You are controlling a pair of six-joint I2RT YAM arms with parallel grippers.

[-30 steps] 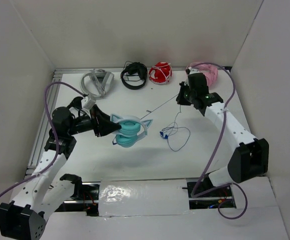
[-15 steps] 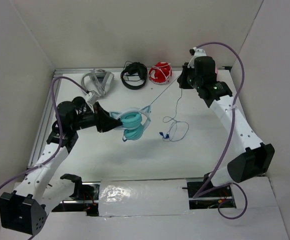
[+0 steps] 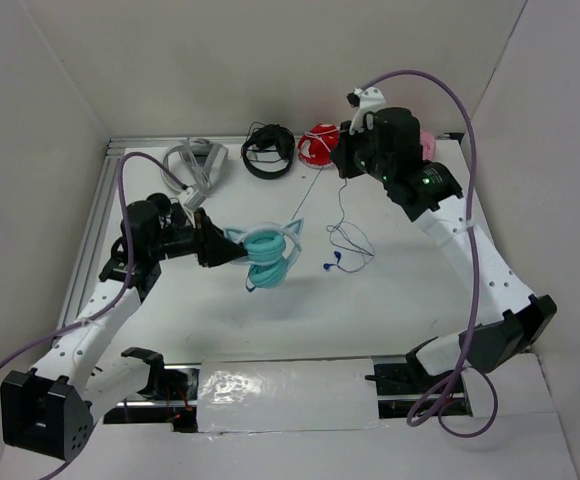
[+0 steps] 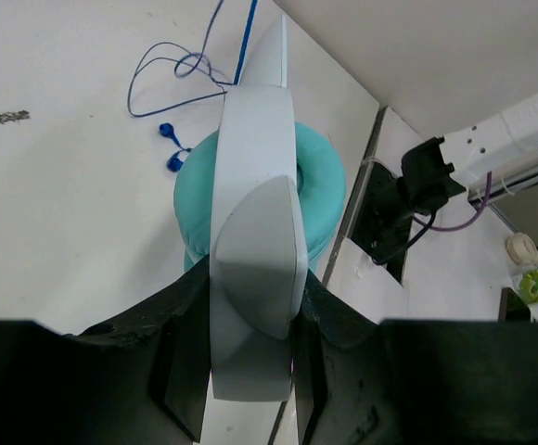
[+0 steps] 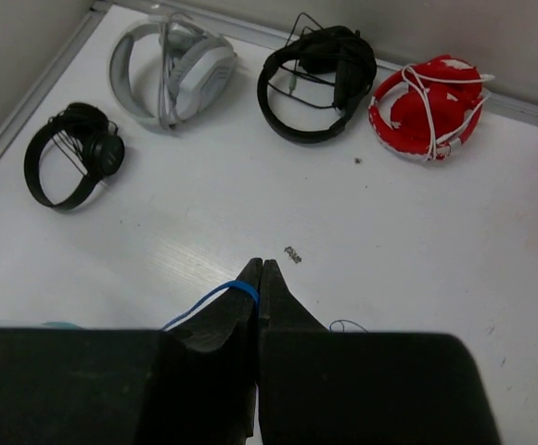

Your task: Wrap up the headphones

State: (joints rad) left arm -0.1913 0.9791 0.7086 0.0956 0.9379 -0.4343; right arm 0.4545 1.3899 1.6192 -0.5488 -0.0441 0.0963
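The teal headphones point(image 3: 267, 252) with a pale cat-ear headband are held off the table at centre-left. My left gripper point(image 3: 220, 250) is shut on the headband point(image 4: 250, 278), with the teal cups point(image 4: 320, 190) beyond it. The thin dark-blue cable point(image 3: 322, 180) runs taut from the headphones up to my right gripper point(image 3: 342, 163), which is shut on it high near the back. In the right wrist view the cable point(image 5: 215, 296) loops over the closed fingertips of that gripper point(image 5: 260, 266). The slack cable and plug point(image 3: 342, 250) hang down to the table.
Along the back wall lie grey headphones point(image 3: 192, 163), black headphones point(image 3: 269, 150), red headphones point(image 3: 319, 145) and pink headphones point(image 3: 426, 143), partly hidden by my right arm. Small black headphones point(image 5: 72, 153) show at the left in the right wrist view. Walls enclose three sides.
My right gripper has risen and moved left and back with the cable, pulling it steeper. My left gripper has lowered the headphones slightly and turned them.
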